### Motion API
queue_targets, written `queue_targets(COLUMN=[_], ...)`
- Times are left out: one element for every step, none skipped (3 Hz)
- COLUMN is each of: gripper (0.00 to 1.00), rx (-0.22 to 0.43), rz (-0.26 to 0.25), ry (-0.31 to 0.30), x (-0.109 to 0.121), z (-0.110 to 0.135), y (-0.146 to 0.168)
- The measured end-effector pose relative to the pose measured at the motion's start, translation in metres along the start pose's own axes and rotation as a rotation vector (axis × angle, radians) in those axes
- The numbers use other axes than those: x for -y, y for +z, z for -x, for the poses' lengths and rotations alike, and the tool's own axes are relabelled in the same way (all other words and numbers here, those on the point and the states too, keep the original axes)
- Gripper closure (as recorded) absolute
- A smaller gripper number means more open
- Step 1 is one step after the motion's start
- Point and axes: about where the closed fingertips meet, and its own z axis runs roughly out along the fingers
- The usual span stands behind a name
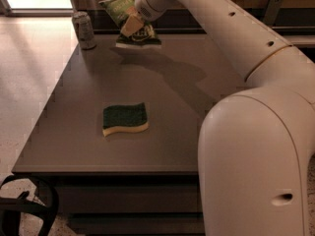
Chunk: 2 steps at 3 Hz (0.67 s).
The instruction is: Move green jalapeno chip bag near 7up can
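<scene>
Gripper: The gripper (131, 25) hangs over the far edge of the table (74, 112), left of centre, at the end of a white arm (221, 23) reaching in from the right.
Grip: Its tan fingers (128, 28) are clamped on the green jalapeno chip bag (146, 34), pinching it about halfway up.
Bag: The olive-green bag with white lettering sits tilted, its top corner pointing up and to the left and its white bottom edge low on the right. It appears to hang just clear of the tabletop, with a dark shadow beneath, though from this angle contact along the bottom edge cannot be ruled out.
Can: The 7up can (84, 29) stands upright at the far left corner of the table, left of the bag, near it but not touching.
Sponge: A yellow sponge (124, 118) with a dark green top lies flat on the near half of the table, well apart from both bag and can.
Table: A dark grey-brown top, with a shelf visible below the near edge.
Robot body: A bulky white housing (256, 171) fills the near right of the scene.
Floor: Pale speckled flooring (24, 82) runs along the left side.
Near left corner: A black curved object (24, 210) sits low by the table; what it is cannot be told.
</scene>
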Motion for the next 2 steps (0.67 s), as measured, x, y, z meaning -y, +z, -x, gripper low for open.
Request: queue_targets(gripper=[0.99, 0.75], rx=[-0.019, -0.018], rz=[-0.079, -0.066], ry=[0.006, 0.004], x=[0.0178, 0.0136], z=[0.0013, 0.0009], y=[0.0213, 0.0232])
